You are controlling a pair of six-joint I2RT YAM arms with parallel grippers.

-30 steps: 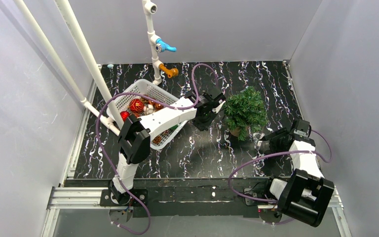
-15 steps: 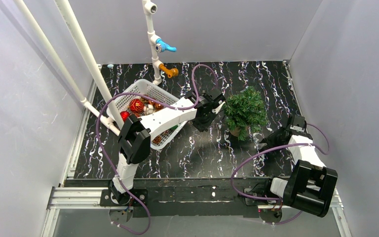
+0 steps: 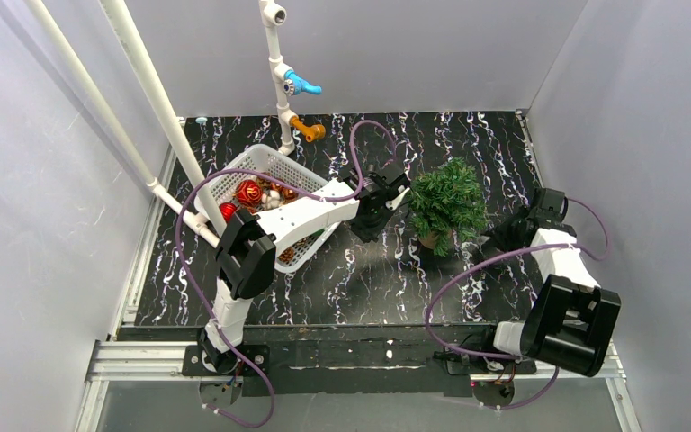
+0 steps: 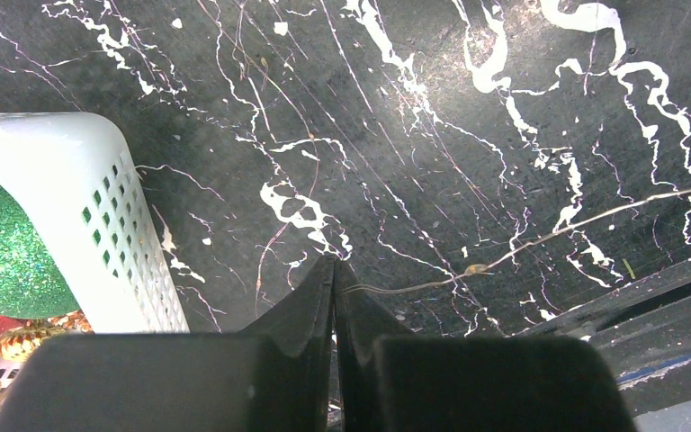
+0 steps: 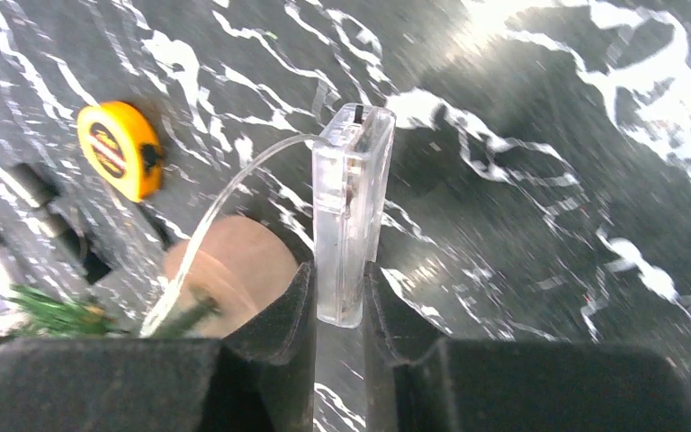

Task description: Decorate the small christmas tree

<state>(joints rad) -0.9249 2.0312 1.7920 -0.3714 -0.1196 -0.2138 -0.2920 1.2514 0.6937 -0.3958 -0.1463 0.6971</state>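
R gripper [image 5: 337, 297]: its two black fingers pinch the lower end of a clear battery box [image 5: 349, 193]. The box stands upright btw. them and sticks out past the tips. A clear cable [image 5: 225, 202] leaves the top of the box and curves down toward the brown base [image 5: 234, 265] of the small christmas tree [image 3: 450, 200]. In the wrist view a yellow tape measure [image 5: 119, 148] lies beyond that base on the black marbled table [image 5: 549, 180].

From the top, the R arm [image 3: 562, 261] rises from the near right corner to a black elbow. The white forearm then runs toward the far side and the wrist turns left, so the gripper sits low, just beside the tree's right side.

L gripper [image 4: 335, 274]: fingers pressed together, pointing down over bare table. A thin wire [image 4: 540, 238] w/ one small bead comes from the right straight into the seam at the tips, so it is pinched there. Just left of the gripper is the white basket [image 4: 99, 189], w/ a green glitter ball [image 4: 4, 252] inside. The L arm [image 3: 310, 211] reaches from the near left base over the basket's near right corner, and the wrist ends just left of the tree.

The tree stands upright, right of centre, btw. the two grippers.
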